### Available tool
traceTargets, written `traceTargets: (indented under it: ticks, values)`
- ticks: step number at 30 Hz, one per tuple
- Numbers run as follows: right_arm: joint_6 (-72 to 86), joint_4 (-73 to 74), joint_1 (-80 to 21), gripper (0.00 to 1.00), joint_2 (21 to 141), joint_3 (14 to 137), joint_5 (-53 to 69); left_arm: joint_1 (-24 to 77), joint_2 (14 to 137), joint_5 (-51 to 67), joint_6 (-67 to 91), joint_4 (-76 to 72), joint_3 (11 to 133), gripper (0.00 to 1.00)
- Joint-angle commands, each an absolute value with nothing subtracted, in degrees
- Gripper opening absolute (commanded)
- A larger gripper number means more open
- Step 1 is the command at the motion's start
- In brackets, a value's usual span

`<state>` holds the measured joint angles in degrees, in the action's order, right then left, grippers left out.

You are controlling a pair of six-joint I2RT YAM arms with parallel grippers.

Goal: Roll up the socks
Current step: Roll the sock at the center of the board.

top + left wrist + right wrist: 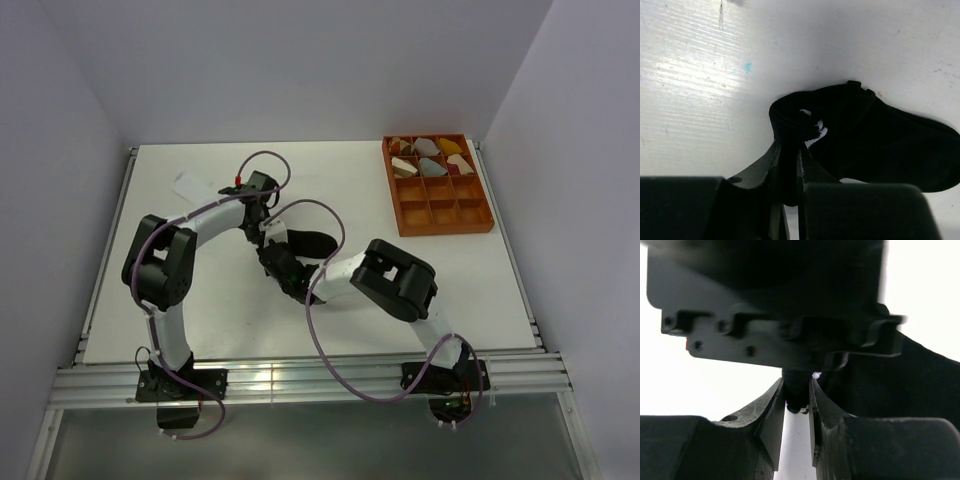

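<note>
Between pale walls (50, 150), white table (480, 280), black sock (315, 243).

Black sock (890, 145) toe end off the left wrist view's edge; white sock (191, 186) partly under left arm (205, 212).

**Table layout, seen from above and behind the arm bases.**
One sock (312, 242) lies at mid-table (480, 290), its length running left to right. Its left end is bunched between the fingers of the left gripper (790, 150), which reaches in from the far side, and those of the right gripper (796, 390), which reaches in from the near right. The other sock (192, 185) lies far left, partly under the left arm (165, 265). A compartment tray (437, 212) sits far right, with rolled bundles (430, 158) in its two far rows.
</note>
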<state>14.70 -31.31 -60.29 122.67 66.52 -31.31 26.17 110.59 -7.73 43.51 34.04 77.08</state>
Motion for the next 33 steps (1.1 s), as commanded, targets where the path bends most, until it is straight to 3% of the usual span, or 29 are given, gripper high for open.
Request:
traceTargets:
  ticks: [1,4,6,7,10,21,33]
  values:
    - [21.5,-29.5,-58.8,0.0,119.8,63.6,-23.9,27.6,111.5,-1.1,44.5,32.7,73.6,0.17]
    - [25.6,-29.4,-57.0,0.0,118.1,61.2,-21.5,27.2,109.6,-0.8,45.1,30.7,72.4,0.31]
    - [27.3,-29.3,-55.5,0.0,117.6,60.0,-18.4,26.8,108.4,-0.5,46.1,29.2,71.6,0.34]
    - [28.9,-30.0,-54.9,0.0,116.9,59.3,-17.2,26.4,106.9,-0.5,46.6,28.5,70.8,0.41]
    - [31.9,-31.1,-53.3,0.0,115.8,57.0,-14.0,25.6,103.5,-0.5,48.4,24.5,68.2,0.48]
    - [46.7,-41.9,-46.7,0.0,115.0,47.6,-1.0,22.3,92.1,4.2,55.6,2.1,53.2,0.54]
    - [60.3,-51.5,-42.5,0.0,117.3,42.4,6.4,21.4,93.9,7.8,56.8,-11.8,45.5,0.53]
